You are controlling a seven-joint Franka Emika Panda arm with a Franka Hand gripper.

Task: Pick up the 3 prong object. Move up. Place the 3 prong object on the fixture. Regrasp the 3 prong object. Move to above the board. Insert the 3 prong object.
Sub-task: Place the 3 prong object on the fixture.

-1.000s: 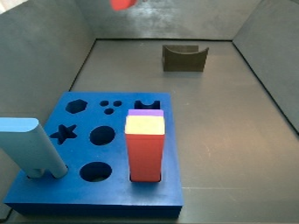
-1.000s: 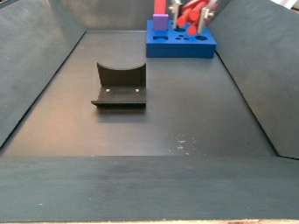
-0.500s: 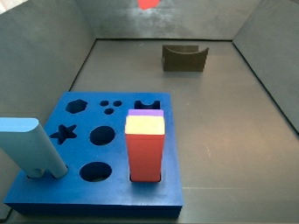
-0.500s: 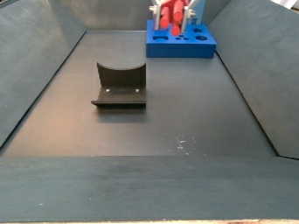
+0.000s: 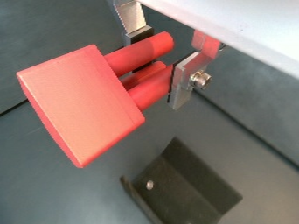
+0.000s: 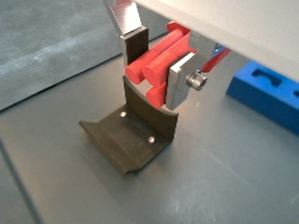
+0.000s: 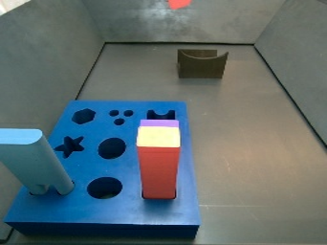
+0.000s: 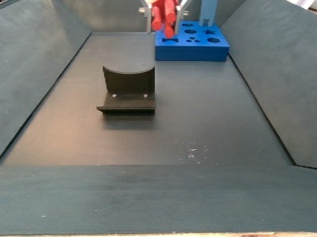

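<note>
The pincer point(image 6: 156, 72) is hanging high above the floor, its silver plates closing on the 3 prong object point(image 6: 156, 59) from both sides. Most of the arm is cut off in every view. In a side view only a blurred red smear of the piece point(image 7: 181, 4) is showing at the upper edge, and nothing of the pincer can be made out there. In a side view the piece point(image 8: 162, 16) is reading as a small red shape against the back wall, with the fingers too small to tell.

In a wrist view the salmon-red block point(image 5: 87, 98) is filling the picture, its broad end facing the camera and its rounded prongs running back between the plates, one finger point(image 5: 184, 82) pressing its side.

The fixture point(image 6: 131, 136) is sitting on the floor under the held piece, apart from it. In both side views the fixture point(image 7: 202, 62) point(image 8: 125, 90) is standing alone, well apart from the board point(image 7: 110, 172). The wrist view is catching just a blue corner of the board point(image 6: 268, 92). A tall red block point(image 7: 157, 162) and a pale blue post point(image 7: 34, 161) are standing in the board.
</note>
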